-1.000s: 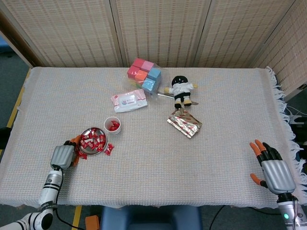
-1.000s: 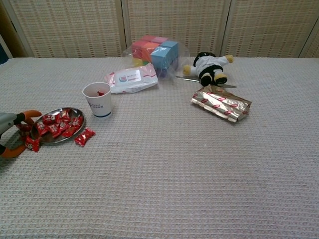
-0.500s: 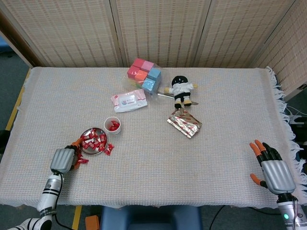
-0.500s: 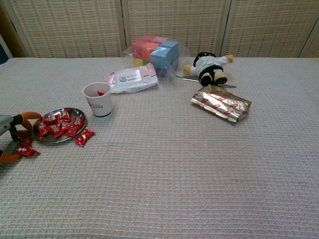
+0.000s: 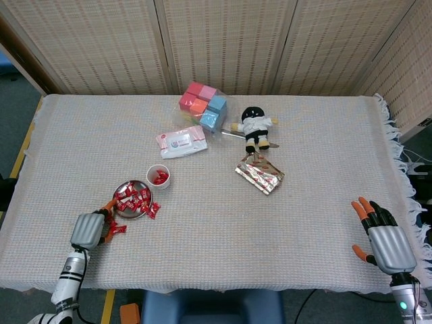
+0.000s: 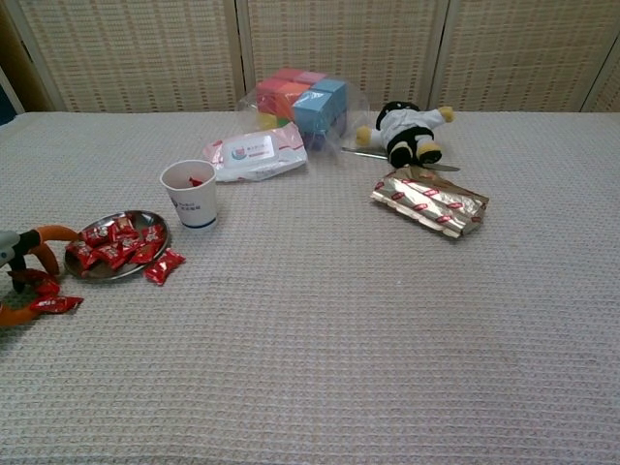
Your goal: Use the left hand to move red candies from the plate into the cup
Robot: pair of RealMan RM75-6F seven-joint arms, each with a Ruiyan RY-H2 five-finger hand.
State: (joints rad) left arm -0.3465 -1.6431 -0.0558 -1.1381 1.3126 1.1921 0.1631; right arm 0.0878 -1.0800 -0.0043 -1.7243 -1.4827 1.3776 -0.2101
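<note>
Woven screen panels (image 5: 223,40) behind cloth-covered table (image 5: 304,135).

A pale woven cloth (image 5: 202,236) covers the surface. Toward twelve o'clock sits a clear bag of coloured blocks (image 5: 203,106), red, pink, orange and blue. Just at its four o'clock lies a small plush doll (image 5: 255,125) in black and white, with a thin metal utensil (image 5: 233,134) partly under it. At the blocks' seven o'clock lies a packet of wet wipes (image 5: 180,142), flat. At the doll's six o'clock rests a shiny foil packet (image 5: 260,174) with red print. Slatted screens (image 5: 223,40) stand behind the surface.
</note>
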